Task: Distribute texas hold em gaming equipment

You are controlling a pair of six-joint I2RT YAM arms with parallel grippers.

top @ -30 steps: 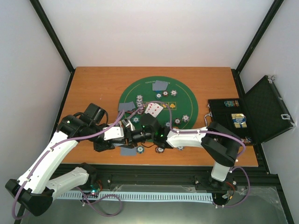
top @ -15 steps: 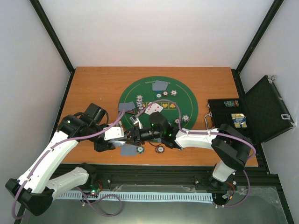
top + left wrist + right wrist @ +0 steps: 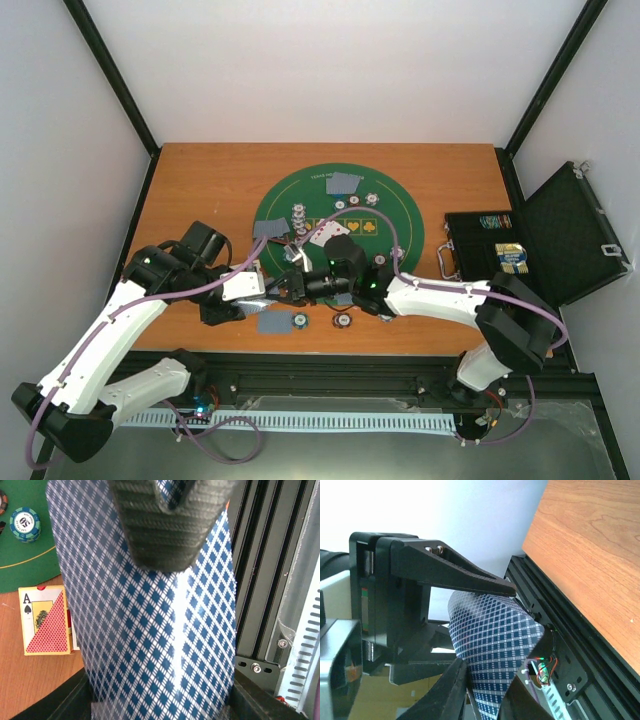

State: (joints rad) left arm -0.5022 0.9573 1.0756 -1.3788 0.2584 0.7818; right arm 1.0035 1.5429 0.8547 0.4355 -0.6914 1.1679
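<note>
Since a second ago the right arm has swung its elbow out from the green mat (image 3: pixel 400 205) toward the black case (image 3: pixel 575 235), and its forearm now lies flatter along the mat's near rim. A chip (image 3: pixel 342 320) just off that rim, earlier close against the arm in the overhead view, now has wood showing around it. The left arm has not shifted.

The two arms meet over the mat's near-left rim. The left fingers (image 3: pixel 170 530) are about half open on a card (image 3: pixel 160 640), pinching it at one end. The right fingers (image 3: pixel 447 692) sit on either side of the card's other end; whether they truly grip it I cannot tell.

Room is tight there. The desk (image 3: pixel 200 190) ends just on the near side of the mat, with black rails right beyond its edge. A small pack (image 3: pixel 45 620) printed with an ace of spades lies on the wood just off the mat's rim, near the held card. A teal chip (image 3: pixel 25 524) rests on the mat close inside that rim. Bare wood lies left of the mat and beyond its far side; the open case stands to the mat's right.

The card is held off the surface with its back showing: a blue diamond lattice on white, bowed along its length, with a bright streak of glare down the middle.
</note>
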